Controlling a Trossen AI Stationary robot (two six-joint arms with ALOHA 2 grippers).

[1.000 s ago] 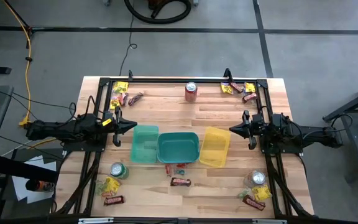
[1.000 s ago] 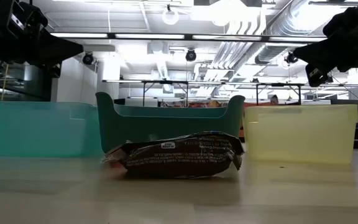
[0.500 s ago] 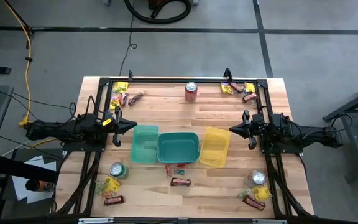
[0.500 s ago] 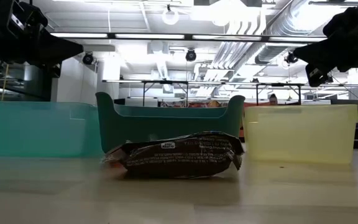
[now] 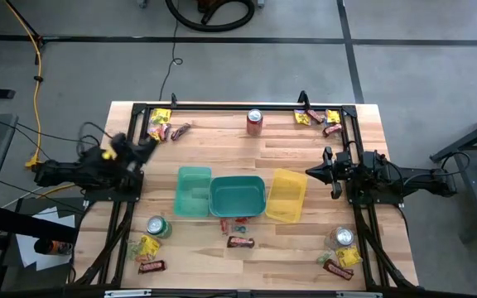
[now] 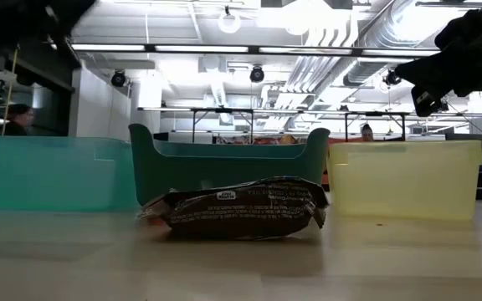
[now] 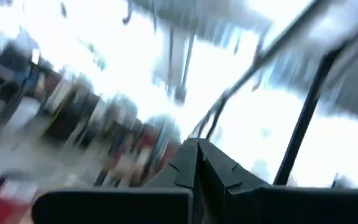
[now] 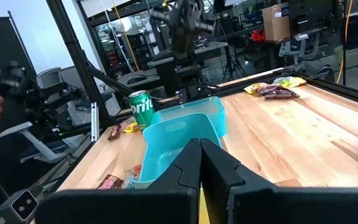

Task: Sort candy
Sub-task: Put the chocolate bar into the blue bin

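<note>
The candy lies in several small heaps: at the far left corner [image 5: 161, 124], the far right corner [image 5: 318, 117], the near left [image 5: 147, 248], the near right [image 5: 342, 260], and just in front of the bins [image 5: 237, 233]. A dark brown bar [image 6: 237, 211] lies flat on the table in the low view. My left gripper [image 5: 146, 143] [image 7: 197, 160] is shut, blurred, and hangs near the far left heap. My right gripper [image 5: 310, 172] [image 8: 201, 150] is shut and hovers beside the yellow bin [image 5: 286, 195].
Three bins stand in a row mid-table: the light teal bin [image 5: 193, 192], the dark teal bin [image 5: 238, 197] and the yellow one. A red can [image 5: 255, 122] stands at the far edge, and a green can [image 5: 157, 226] and another can [image 5: 344, 237] nearer. A black frame [image 5: 238, 107] rims the table.
My left gripper has swung fast away from the light teal bin, toward the table's left and far edge, and now sits by the far left candy heap. In the low view it has risen out of its earlier place. Candy and bins lie as before.
</note>
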